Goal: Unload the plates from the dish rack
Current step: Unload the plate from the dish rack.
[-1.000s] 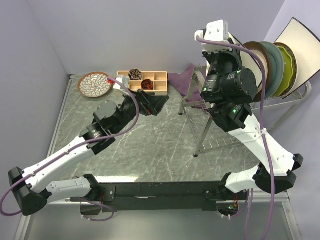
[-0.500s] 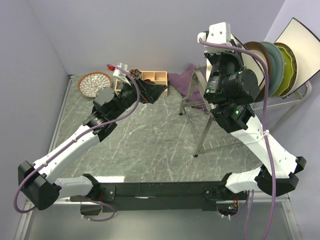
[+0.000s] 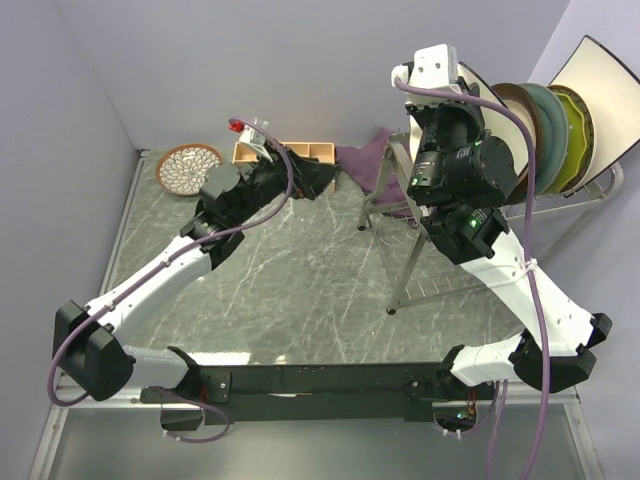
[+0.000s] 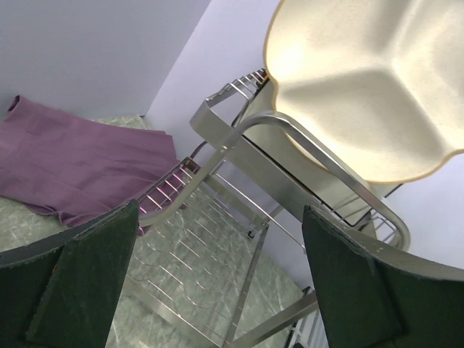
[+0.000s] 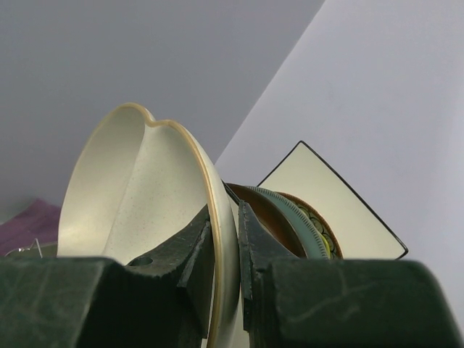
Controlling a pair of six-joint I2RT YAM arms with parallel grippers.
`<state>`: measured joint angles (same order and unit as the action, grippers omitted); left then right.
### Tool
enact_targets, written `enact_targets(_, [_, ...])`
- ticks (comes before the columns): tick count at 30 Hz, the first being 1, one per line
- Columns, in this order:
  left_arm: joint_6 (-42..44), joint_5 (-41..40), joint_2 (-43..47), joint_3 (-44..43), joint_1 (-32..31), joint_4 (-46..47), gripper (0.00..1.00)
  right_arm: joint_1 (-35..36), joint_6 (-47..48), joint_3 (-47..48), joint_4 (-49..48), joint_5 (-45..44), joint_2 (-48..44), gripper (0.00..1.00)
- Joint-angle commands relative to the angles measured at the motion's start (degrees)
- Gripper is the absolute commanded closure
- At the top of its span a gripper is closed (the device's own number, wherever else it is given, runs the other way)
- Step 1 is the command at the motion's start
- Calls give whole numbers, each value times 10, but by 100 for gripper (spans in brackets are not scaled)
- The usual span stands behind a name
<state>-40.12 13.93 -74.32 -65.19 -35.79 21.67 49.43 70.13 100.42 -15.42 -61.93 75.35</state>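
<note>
Marble table (image 3: 300, 290); right tool (image 5: 225, 228) pinches cream divided plate (image 5: 138, 188) rim.

No text, labels, brand marks or numbers can be read on anything in these three views.

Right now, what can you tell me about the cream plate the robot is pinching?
The cream plate is speckled, with a wavy tan-edged rim and ridges dividing it into sections. It stands on edge, first in the row at the dish rack, with the other plates behind it. The right gripper is shut on its rim. Its bottom edge is hidden.
</note>
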Motion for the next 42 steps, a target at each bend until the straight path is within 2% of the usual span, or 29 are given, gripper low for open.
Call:
enact_targets(1, [11, 29, -20, -38, 6, 38, 1, -5, -8, 23, -93, 81, -22, 100])
enact_targets(12, [12, 49, -46, -66, 6, 41, 0, -4, -21, 50, -74, 100, -11, 100])
enact_targets(25, [12, 29, -2, -32, 11, 35, 1, -2, -9, 116, -64, 117, 23, 100])
enact_targets(34, [9, 29, -1, -49, 18, 17, 1, -3, -3, 152, -74, 137, 51, 100])
enact_targets(42, [-20, 35, 25, -36, 42, 4, 0, 9, -90, 219, 16, 145, 80, 100])
